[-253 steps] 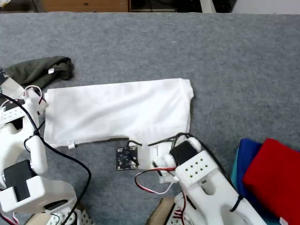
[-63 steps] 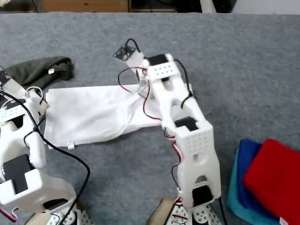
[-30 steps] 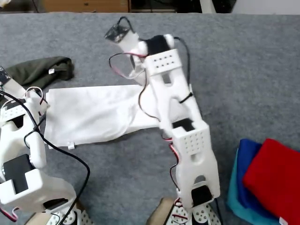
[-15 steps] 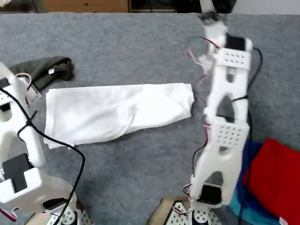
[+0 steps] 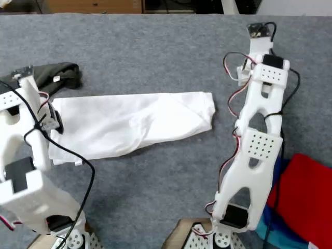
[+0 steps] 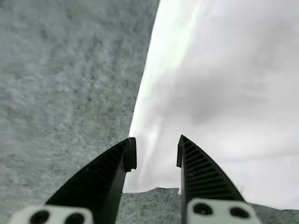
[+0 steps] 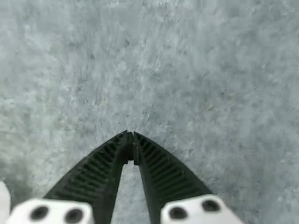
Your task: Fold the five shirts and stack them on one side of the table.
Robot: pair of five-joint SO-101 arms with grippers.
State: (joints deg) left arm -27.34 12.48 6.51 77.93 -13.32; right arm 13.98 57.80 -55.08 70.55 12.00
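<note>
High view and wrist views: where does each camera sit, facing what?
High view: overhead, facing down on grey carpeted table, white cloth shirt, left arm, right arm.
Left wrist view: on wrist, facing shirt edge; open left gripper.
Right wrist view: on wrist, facing the table; shut right gripper.
High and left wrist share the shirt.

We'd say robotics lab or hobby workbench. Grey felt-like cover (image 5: 155, 46) stretched over whole table. Two white plastic arms bolted at near edge, left arm (image 5: 28, 155) and right arm (image 5: 257, 150), loose wires (image 5: 231, 99) looping off joints, no housings. White shirt (image 5: 129, 122) folded into a long strip between them. Strip of wooden furniture (image 5: 93, 6) behind far edge. Rest of room: we can't tell.
</note>
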